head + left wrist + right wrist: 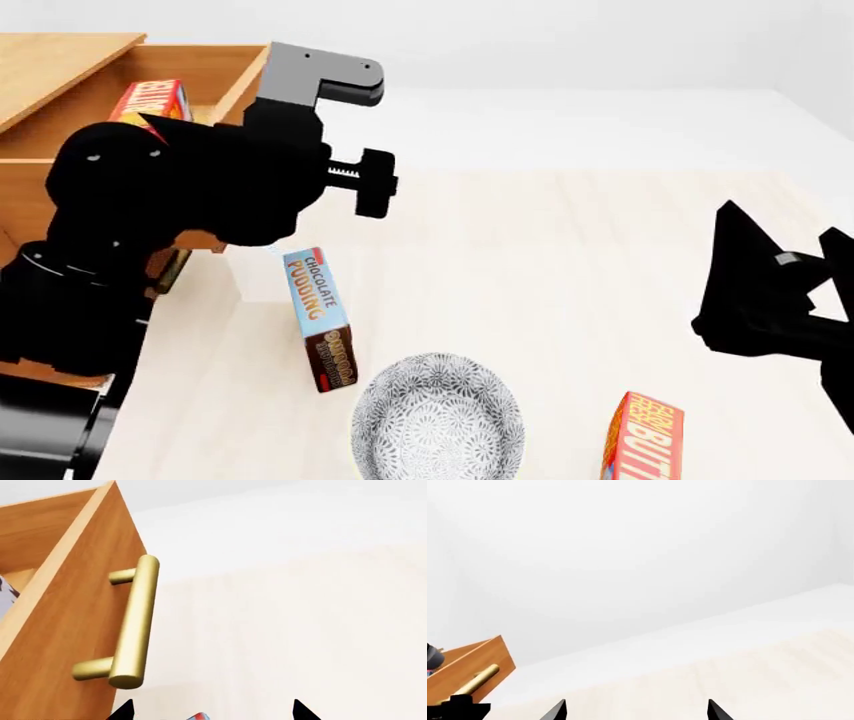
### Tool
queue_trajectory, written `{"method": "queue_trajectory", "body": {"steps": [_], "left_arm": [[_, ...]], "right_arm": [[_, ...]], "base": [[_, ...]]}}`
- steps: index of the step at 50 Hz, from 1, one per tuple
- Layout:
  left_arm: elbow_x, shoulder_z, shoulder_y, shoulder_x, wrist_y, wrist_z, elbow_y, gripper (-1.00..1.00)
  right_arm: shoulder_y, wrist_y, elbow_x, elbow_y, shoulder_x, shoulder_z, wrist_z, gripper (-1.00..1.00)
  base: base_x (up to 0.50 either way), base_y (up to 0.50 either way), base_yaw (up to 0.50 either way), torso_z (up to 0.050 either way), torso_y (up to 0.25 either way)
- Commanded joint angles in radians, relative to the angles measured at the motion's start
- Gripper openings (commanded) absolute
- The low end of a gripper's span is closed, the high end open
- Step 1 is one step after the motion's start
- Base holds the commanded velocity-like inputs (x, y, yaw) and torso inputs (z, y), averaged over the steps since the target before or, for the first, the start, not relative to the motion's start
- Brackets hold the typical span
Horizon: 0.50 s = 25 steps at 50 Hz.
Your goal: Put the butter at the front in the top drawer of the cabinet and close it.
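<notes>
- Left wrist view: my left gripper (210,711) shows only two dark fingertips spread wide with nothing between them, so I read it as released. It sits just beside the brass handle (130,625) of the top drawer (63,610), out past the drawer front. If I push from here I could catch the handle bar instead of the flat panel, and the fingers could skid off it.
- Head view: the top drawer of the cabinet (54,60) is open, and a butter (154,100) carton stands inside it, behind my left arm (174,190). The arm hides much of the drawer, so I cannot tell whether the carton stands clear of the cabinet's opening; if not, closing could jam on it. The chocolate pudding box (320,315) lies near the drawer front, where a low arm sweep could knock it. A second butter carton (647,440) stands well apart from the drawer, beyond the patterned bowl (434,420).
- Right wrist view: my right gripper (634,711) is spread and empty, well apart from the drawer, so little risk there.
</notes>
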Motion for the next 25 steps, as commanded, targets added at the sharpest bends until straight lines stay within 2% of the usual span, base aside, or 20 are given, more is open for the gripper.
{"method": "queue_trajectory", "body": {"steps": [1, 14, 25], "left_arm": [[0.032, -0.013, 0.003, -0.043, 0.021, -0.023, -0.014, 1.0], [0.053, -0.022, -0.005, -0.08, 0.045, -0.031, -0.032, 1.0], [0.132, 0.012, -0.013, -0.126, 0.085, -0.023, -0.059, 1.0]], "right_arm": [[-0.01, -0.014, -0.013, -0.001, 0.0, -0.006, 0.004, 1.0], [-0.016, -0.017, -0.018, 0.003, 0.0, -0.006, 0.001, 1.0], [-0.013, -0.01, -0.011, 0.007, 0.0, 0.0, -0.005, 1.0]], "base": [[0.0, 0.0, 0.0, 0.0, 0.0], [0.0, 0.0, 0.0, 0.0, 0.0], [0.0, 0.0, 0.0, 0.001, 0.001]]}}
